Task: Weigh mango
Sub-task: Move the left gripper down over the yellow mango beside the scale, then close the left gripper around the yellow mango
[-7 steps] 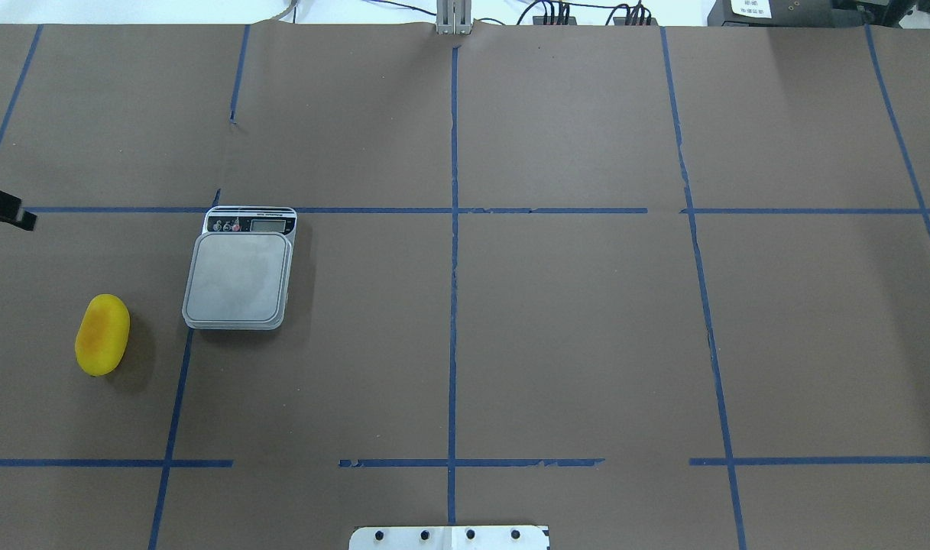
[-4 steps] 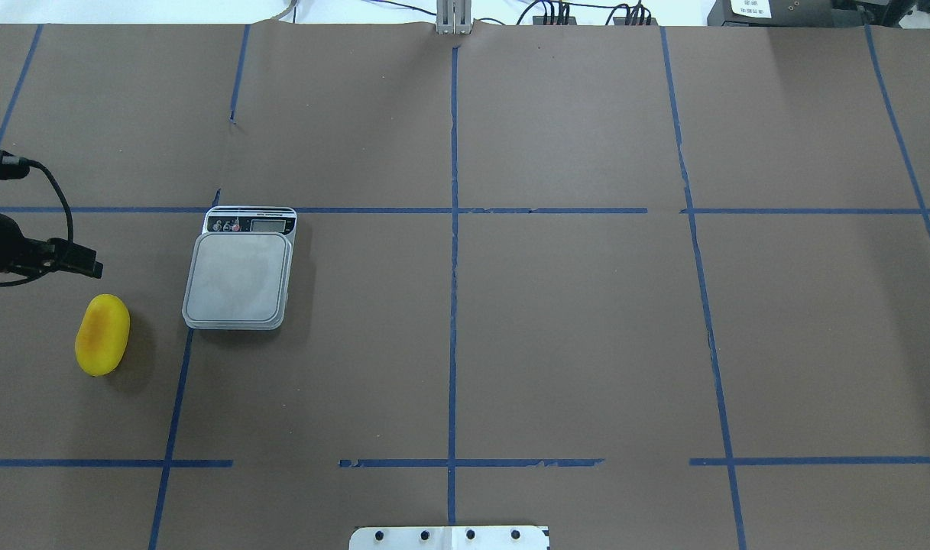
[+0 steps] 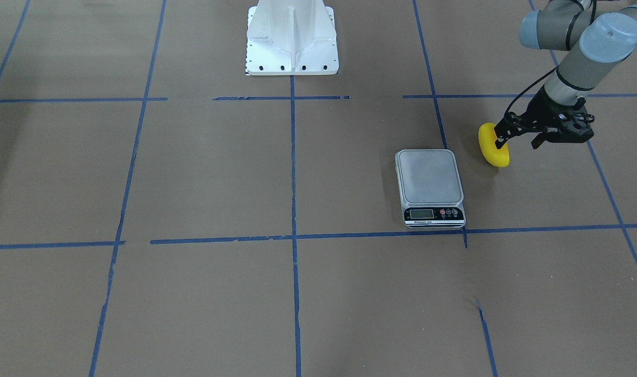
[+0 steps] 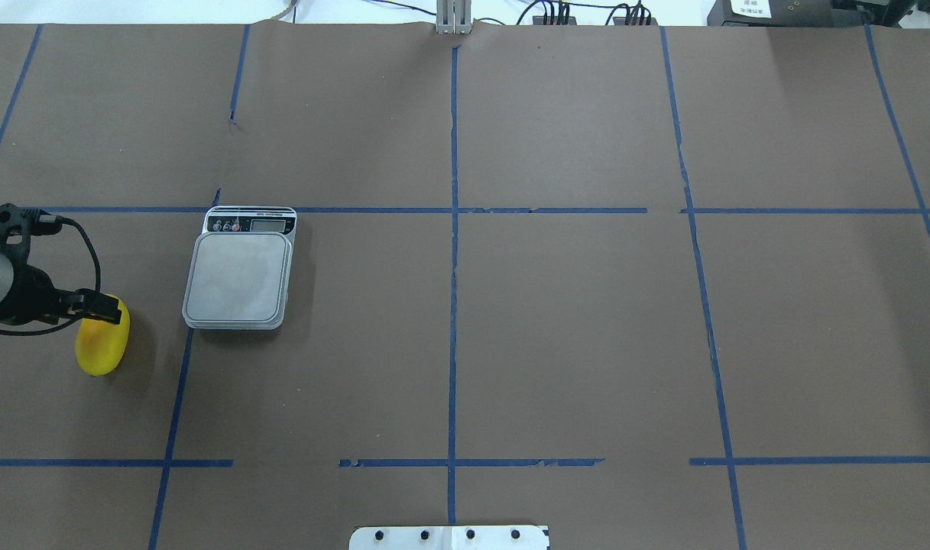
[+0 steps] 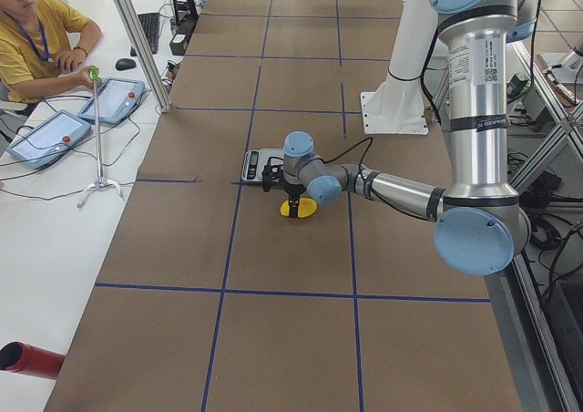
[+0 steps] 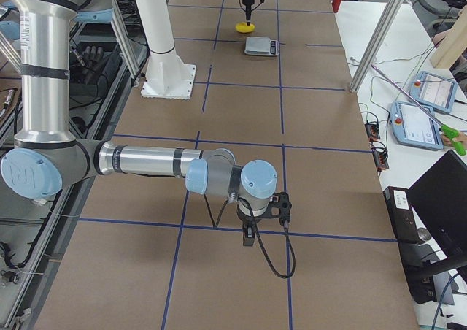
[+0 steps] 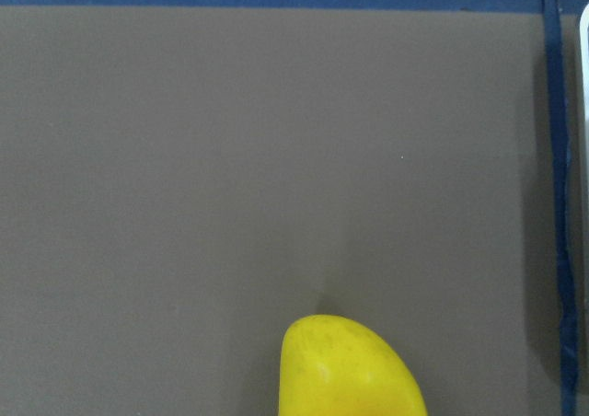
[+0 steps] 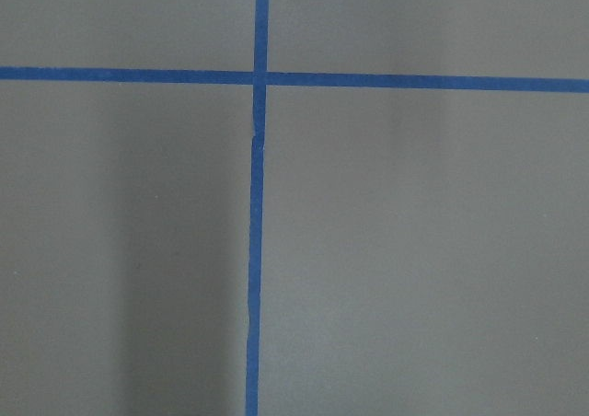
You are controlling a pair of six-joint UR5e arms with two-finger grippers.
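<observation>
Front-facing view: your left gripper (image 3: 518,140) hangs over the mango (image 3: 493,152) with its fingers spread wide and nothing between them. The mango lies on the table just right of the scale (image 3: 429,178), apart from it.

Overhead view: half a second ago the gripper was beyond the fruit and clear of it. It now overlaps the mango's far end. Mango and scale have not shifted. Bare brown paper (image 4: 587,344) runs to the right of the scale.

Left side view: the paper goes on well past the mango toward the table's end.

Right side view: the right gripper (image 6: 249,235) hangs well above the paper. I cannot tell whether its fingers are spread.

Left wrist view: only the mango's tip shows, at the bottom edge.
</observation>
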